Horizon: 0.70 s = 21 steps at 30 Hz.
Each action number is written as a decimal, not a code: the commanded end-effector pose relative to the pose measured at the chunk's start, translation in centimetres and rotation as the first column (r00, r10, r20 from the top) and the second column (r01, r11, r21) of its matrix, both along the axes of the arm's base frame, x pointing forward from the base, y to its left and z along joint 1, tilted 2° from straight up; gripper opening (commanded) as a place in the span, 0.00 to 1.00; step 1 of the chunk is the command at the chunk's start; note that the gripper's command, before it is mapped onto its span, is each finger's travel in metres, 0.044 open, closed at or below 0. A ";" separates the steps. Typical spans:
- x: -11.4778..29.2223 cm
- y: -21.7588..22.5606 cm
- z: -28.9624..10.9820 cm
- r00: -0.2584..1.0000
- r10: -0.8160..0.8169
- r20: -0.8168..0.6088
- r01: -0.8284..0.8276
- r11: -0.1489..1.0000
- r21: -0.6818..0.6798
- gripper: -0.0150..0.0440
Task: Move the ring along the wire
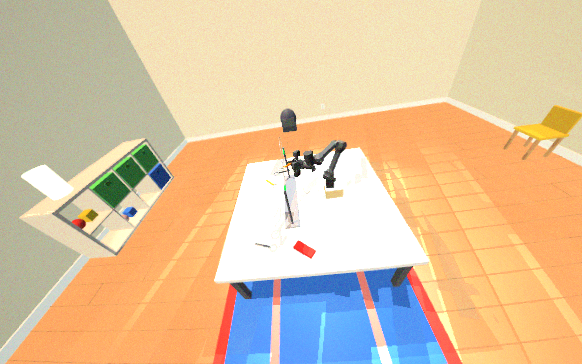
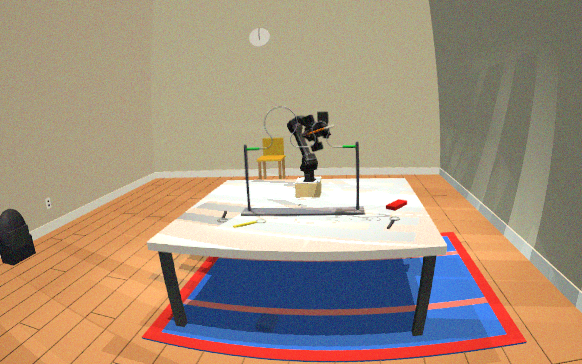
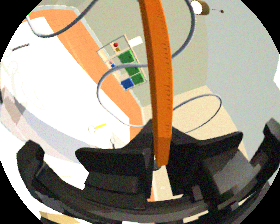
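The wire stand's two dark posts rise from a base strip on the white table. Short green parts sit at the post tops. The thin grey wire loops high between them. My gripper is shut on the orange handle. It holds the handle up in the air, left of the right green part and near the wire's looped stretch.
A red block, a yellow-handled loop and two small dark tools lie on the table. The arm stands on a wooden block. A shelf and a yellow chair stand off the table.
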State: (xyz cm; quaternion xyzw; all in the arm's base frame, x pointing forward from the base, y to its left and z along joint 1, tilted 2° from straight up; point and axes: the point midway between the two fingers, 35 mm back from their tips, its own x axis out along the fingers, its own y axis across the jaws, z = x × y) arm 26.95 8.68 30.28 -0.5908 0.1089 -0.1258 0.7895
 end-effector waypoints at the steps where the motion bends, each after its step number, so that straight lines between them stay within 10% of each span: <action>1: -0.1 -0.4 0.5 1.000 -0.006 0.017 0.007 0.998 -0.067 0.00; 21: 0.9 -0.8 3.9 0.991 0.096 0.094 -0.040 0.881 -0.472 0.00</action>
